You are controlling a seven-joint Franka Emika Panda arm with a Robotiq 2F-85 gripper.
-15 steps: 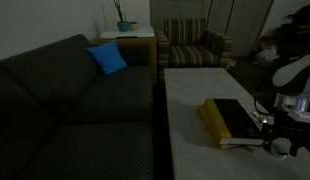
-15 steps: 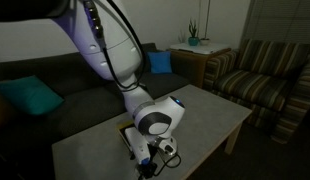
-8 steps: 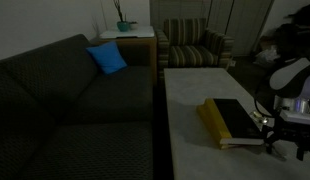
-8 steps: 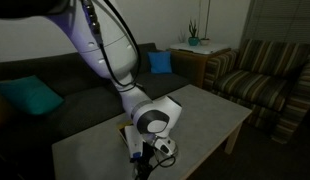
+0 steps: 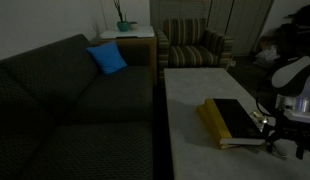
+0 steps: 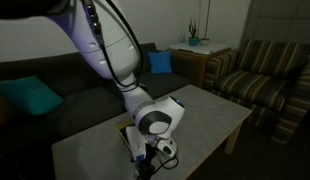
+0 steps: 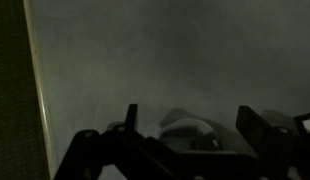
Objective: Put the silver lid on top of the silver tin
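My gripper (image 7: 188, 112) stands open low over the pale table (image 7: 145, 60), one dark finger on each side. Between the fingers (image 7: 257, 125) lies a small round silver metal piece (image 7: 190, 130). The picture is too dark to tell whether it is the silver lid or the silver tin, and I see a second shiny piece beside the book. In both exterior views the gripper (image 5: 282, 148) (image 6: 153, 160) hangs at the table's near end, right beside the black-and-yellow book (image 5: 230, 118) (image 6: 129, 134). Nothing is gripped.
The long pale table (image 5: 190, 95) has a dark sofa (image 5: 75, 100) along one side with a blue cushion (image 5: 107, 58). A striped armchair (image 5: 195, 45) and a side table with a plant (image 5: 125, 28) stand beyond. The table's edge (image 7: 37, 90) runs down the wrist view's left.
The gripper has shifted slightly near the book and stays low over the table. Its jaws remain open.
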